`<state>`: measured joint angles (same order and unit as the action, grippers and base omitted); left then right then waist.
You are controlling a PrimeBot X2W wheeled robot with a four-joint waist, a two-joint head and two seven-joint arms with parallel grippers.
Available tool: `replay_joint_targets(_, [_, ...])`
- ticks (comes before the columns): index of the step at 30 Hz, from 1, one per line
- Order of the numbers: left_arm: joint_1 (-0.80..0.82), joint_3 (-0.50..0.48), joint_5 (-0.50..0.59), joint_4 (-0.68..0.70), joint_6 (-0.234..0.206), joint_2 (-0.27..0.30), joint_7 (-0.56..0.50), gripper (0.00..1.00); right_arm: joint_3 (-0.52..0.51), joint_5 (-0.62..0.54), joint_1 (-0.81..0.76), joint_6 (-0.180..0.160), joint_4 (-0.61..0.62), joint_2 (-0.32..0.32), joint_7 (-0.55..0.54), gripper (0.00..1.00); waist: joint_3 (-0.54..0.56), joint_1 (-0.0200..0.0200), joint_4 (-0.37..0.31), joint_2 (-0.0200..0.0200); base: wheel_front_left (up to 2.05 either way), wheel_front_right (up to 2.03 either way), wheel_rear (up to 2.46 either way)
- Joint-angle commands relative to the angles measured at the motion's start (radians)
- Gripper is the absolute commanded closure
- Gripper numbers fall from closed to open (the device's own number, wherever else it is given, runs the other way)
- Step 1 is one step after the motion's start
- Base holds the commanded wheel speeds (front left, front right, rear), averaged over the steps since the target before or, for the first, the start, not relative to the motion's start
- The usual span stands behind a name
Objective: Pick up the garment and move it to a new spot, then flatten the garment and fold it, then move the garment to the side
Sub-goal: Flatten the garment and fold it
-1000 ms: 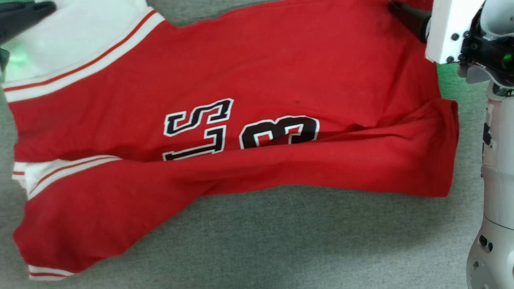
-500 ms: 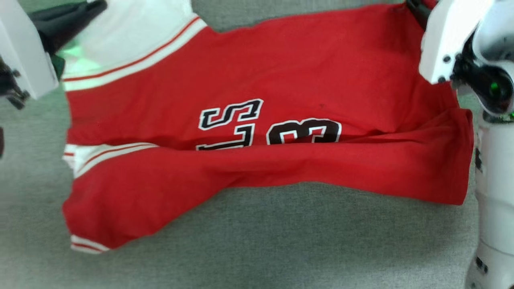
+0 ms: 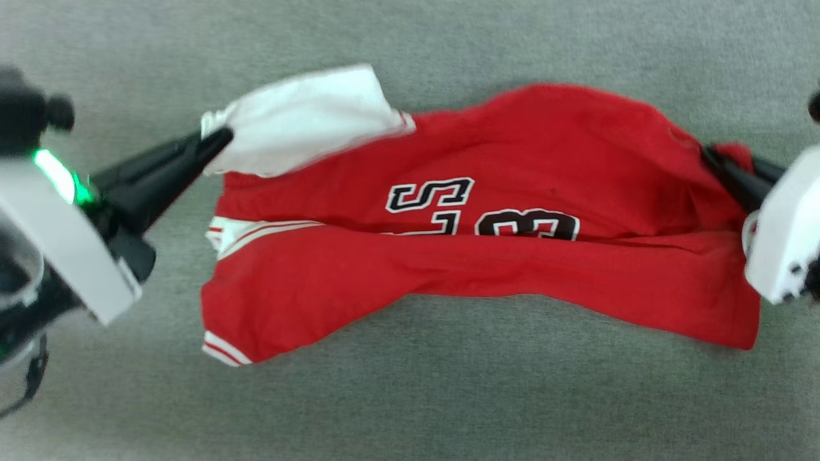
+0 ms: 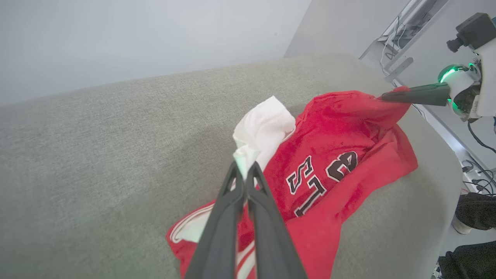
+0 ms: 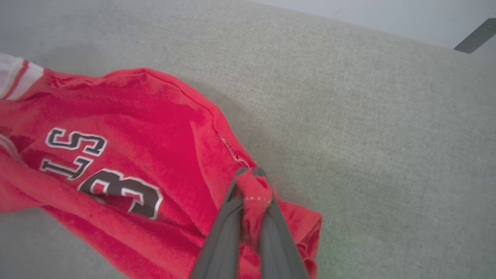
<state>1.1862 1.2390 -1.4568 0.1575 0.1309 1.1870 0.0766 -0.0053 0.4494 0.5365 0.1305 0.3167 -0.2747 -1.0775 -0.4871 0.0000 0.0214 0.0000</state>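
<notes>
Two grippers have hold of the garment [image 3: 512, 275] at once, one at each end. The left gripper [image 3: 220, 136] has its dark fingers pressed together on the tip of the white sleeve [image 3: 307, 118] at the far left. In the left wrist view the same gripper [image 4: 243, 169] shows a pinch of white cloth sticking up between its closed tips. The right gripper [image 3: 710, 155] is clamped on a bunched bit of red fabric at the far right corner of the shirt. In the right wrist view a wad of red cloth is squeezed between its two fingers [image 5: 224, 224].

The garment stretches left to right across the grey fabric bench [image 3: 448, 397]. Its far edge is drawn up toward the two grips, and the red body sags between them down onto the bench. A long fold runs along the middle. The near half lies doubled over the rest and hides the lower part of the black-and-white print [image 3: 480, 208]. Only the S shows whole above the crease.

At the left, a white band with red stripes [image 3: 256, 232] peeks out from under that fold. A striped cuff [image 3: 221, 352] marks the near left corner. The near right corner lies flat — just beside the white housing [image 3: 778, 243] of the right arm.

A green light [image 3: 57, 176] glows on the left wrist. In the left wrist view a pale wall [image 4: 116, 31] rises beyond the bench, and cables [image 4: 471, 170] trail past its right edge.
</notes>
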Motion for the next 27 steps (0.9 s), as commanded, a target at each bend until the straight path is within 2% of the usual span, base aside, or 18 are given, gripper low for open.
replay_joint_targets(1, [-0.022,0.003,0.006,0.007,-0.001,0.013,0.022,1.0,-0.014,0.01,-0.026,0.0,0.016,-0.005,-0.002,1.0,0.034,0.0,0.032,0.0,0.0,0.0,0.0])
replay_joint_targets(7, [-0.144,0.028,0.041,0.058,-0.001,0.054,0.156,1.0,-0.095,0.032,-0.174,0.0,0.112,-0.015,-0.018,1.0,0.05,0.0,0.046,0.0,0.0,0.0,0.0])
replay_joint_targets(11, [-0.23,0.033,0.054,0.06,-0.001,0.037,0.185,1.0,-0.158,0.023,-0.259,0.0,0.143,0.01,-0.009,1.0,0.049,0.0,0.055,0.0,0.0,0.0,0.0])
replay_joint_targets(15, [-0.316,0.004,0.068,-0.002,-0.001,-0.027,0.189,1.0,-0.184,0.012,-0.331,0.0,0.138,0.03,0.029,1.0,0.037,0.0,0.065,0.0,0.0,0.0,0.0])
replay_joint_targets(22, [-0.454,-0.119,0.094,-0.137,-0.001,-0.167,0.188,1.0,-0.169,-0.034,-0.386,0.0,0.066,0.064,0.139,1.0,0.006,0.0,0.068,0.0,0.0,0.0,0.0])
replay_joint_targets(27, [-0.49,-0.163,0.125,-0.194,-0.001,-0.214,0.188,1.0,-0.141,-0.063,-0.376,0.0,-0.016,0.065,0.205,1.0,-0.004,0.0,0.058,0.0,0.0,0.0,0.0])
